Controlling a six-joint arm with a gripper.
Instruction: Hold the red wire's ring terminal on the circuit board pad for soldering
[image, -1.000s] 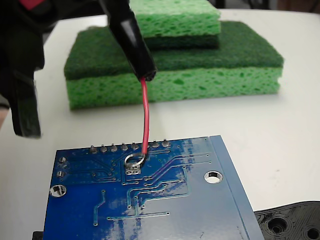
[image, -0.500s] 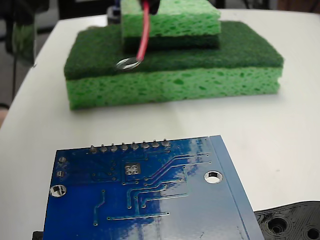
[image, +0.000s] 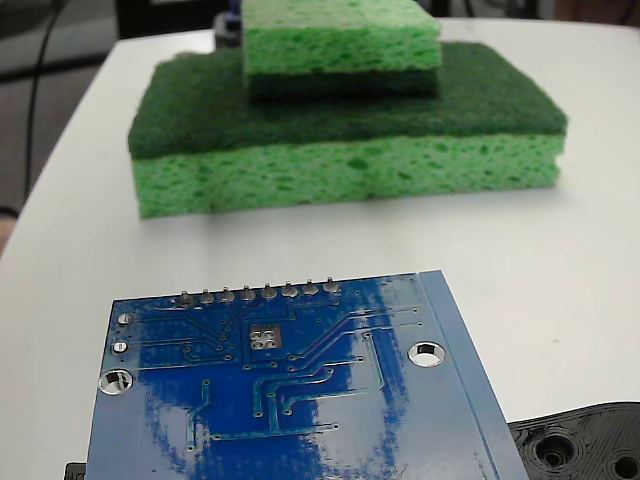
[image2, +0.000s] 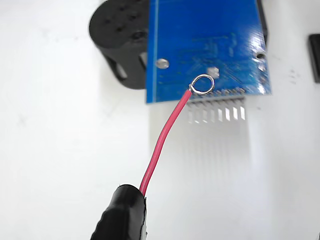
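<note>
— What is seen at the bottom edge?
— A black sleeve (image2: 120, 215), from which the red wire (image2: 162, 142) rises.
— And its tip?
— The ring terminal (image2: 202, 84) is seen over the circuit board (image2: 205, 45), just beside the pad (image2: 212, 72); contact cannot be judged.

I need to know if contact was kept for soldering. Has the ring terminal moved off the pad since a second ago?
Yes. In the fixed view the pad on the circuit board is bare; the ring terminal rose up out of that frame.
</note>
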